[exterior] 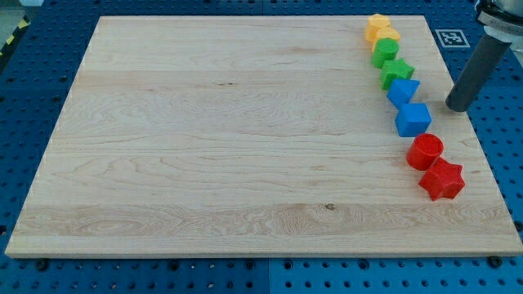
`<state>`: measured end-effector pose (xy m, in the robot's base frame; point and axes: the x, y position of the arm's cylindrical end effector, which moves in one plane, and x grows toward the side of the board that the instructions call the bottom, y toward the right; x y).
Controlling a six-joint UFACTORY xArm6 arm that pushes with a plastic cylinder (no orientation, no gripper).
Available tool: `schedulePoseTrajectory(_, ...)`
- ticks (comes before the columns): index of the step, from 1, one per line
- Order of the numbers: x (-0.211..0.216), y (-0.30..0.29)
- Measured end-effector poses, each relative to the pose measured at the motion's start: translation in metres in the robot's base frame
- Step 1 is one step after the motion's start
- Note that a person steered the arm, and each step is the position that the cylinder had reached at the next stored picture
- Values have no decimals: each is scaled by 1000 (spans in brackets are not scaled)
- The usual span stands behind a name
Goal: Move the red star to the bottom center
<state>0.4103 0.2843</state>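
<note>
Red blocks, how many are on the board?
2, both near the view's right edge: red cylinder, and red star just below it, touching. None seem hidden.

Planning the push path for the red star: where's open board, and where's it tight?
Open: all the wooden board to the view's left of the block column, including bottom centre. Tight: the view's right edge, where yellow blocks, green blocks, blue blocks, red cylinder and red star run top to bottom. My tip sits right of the blue blocks.
</note>
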Motion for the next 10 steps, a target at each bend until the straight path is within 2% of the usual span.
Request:
schedulePoseTrajectory(2,8,23)
schedulePoseTrajectory(4,83,15)
schedulePoseTrajectory(5,83,15)
schedulePoseTrajectory(8,139,-43)
schedulePoseTrajectory(10,133,-135)
